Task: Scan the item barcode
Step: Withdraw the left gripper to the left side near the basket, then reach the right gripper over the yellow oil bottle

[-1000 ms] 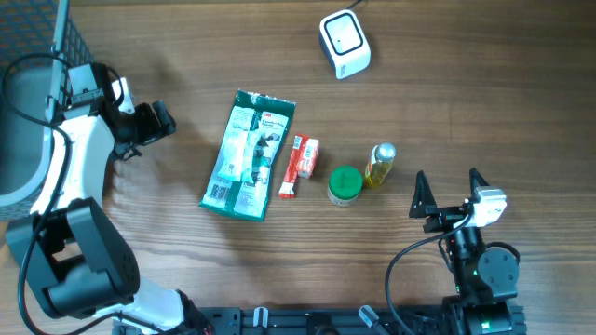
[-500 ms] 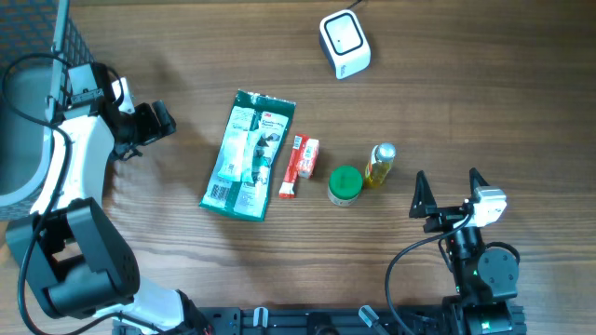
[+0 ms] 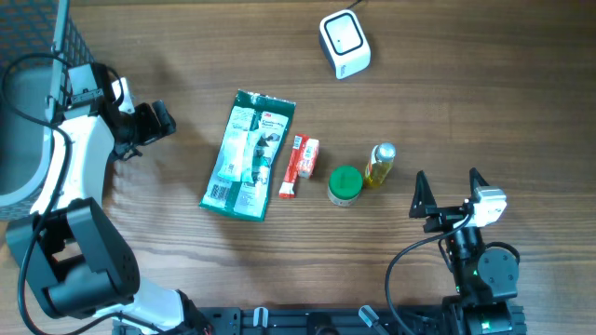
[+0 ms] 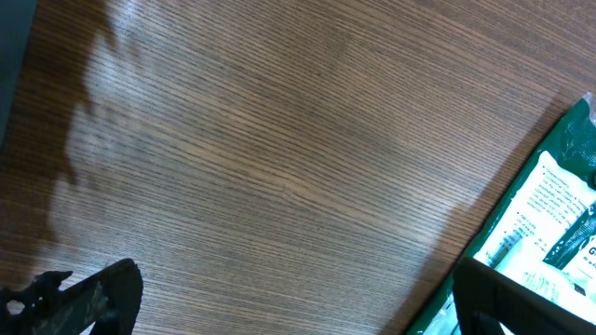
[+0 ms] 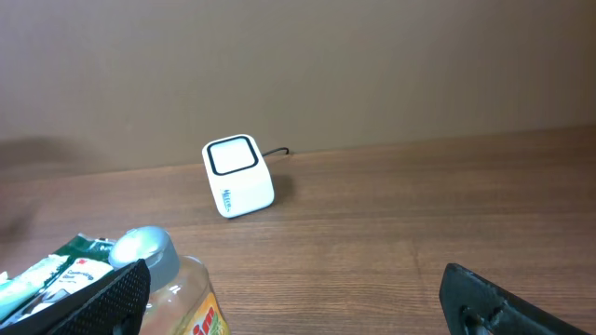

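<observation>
Wood-grain surface [image 3: 484, 84], seen from above, carried four small goods in a loose row near its middle. Furthest left lay a green packet [image 3: 248, 154], flat, long side running away from the robot, with a white label and a barcode at its near end. Just beside it on the right lay a red box [image 3: 299, 167], slim and also flat. Next came a jar [image 3: 345, 185] with a green lid facing up, and touching or almost touching it, a bottle [image 3: 380, 166] of yellow liquid with a silver cap. A white scanner [image 3: 345, 44] with a dark-framed window stood well apart from them at the far edge, its cable leading off the top. A grey container [image 3: 14, 140] sat at the left edge, partly out of frame.

The left gripper [image 3: 154, 126] hung left of the packet, apart from it, fingers spread wide and holding nothing. Its wrist camera showed bare wood between the fingers and a corner of the packet at the right edge.

The right gripper [image 3: 447, 177] hung near the robot's side, right of the bottle, also wide open and empty. Its wrist camera looked across the surface to the scanner, with the bottle's cap at lower left.
</observation>
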Controlling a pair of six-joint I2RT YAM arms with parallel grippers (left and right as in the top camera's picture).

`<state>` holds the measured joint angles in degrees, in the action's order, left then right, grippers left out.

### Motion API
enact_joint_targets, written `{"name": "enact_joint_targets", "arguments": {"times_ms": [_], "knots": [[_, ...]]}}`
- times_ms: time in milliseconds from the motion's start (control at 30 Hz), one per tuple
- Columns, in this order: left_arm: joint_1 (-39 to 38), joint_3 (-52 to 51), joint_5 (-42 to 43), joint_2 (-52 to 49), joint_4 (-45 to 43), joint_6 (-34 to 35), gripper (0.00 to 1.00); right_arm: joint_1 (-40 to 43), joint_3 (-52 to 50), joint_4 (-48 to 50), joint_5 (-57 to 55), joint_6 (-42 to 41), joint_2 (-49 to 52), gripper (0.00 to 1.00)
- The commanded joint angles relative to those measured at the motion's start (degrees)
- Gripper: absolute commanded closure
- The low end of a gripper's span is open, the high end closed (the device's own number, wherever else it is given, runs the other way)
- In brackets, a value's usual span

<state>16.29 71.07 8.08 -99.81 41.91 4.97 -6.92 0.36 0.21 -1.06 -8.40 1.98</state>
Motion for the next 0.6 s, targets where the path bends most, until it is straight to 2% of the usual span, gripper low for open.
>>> {"name": "enact_joint_targets", "arguments": {"times_ms": [0, 267, 333, 400, 567], "knots": [[0.55, -0.63, 0.87, -0.5, -0.15, -0.48, 0.0, 0.2, -0.07, 0.2, 0.74, -0.79, -0.04, 0.0], [0.55, -0.63, 0.87, -0.5, -0.15, -0.48, 0.0, 0.2, -0.07, -0.17, 4.48, -0.96, 0.94, 0.0], [0.55, -0.63, 0.87, -0.5, -0.15, -0.48, 0.0, 0.2, -0.07, -0.17, 4.61, -3.32, 1.79, 0.0], [0.55, -0.63, 0.87, -0.5, -0.15, -0.48, 0.0, 0.2, -0.07, -0.15, 4.59, -11.17, 3.82, 0.0], [0.55, -0.63, 0.87, -0.5, -0.15, -0.48, 0.0, 0.2, 0.7, -1.07, 9.77, -11.91, 9.7, 0.0]]}}
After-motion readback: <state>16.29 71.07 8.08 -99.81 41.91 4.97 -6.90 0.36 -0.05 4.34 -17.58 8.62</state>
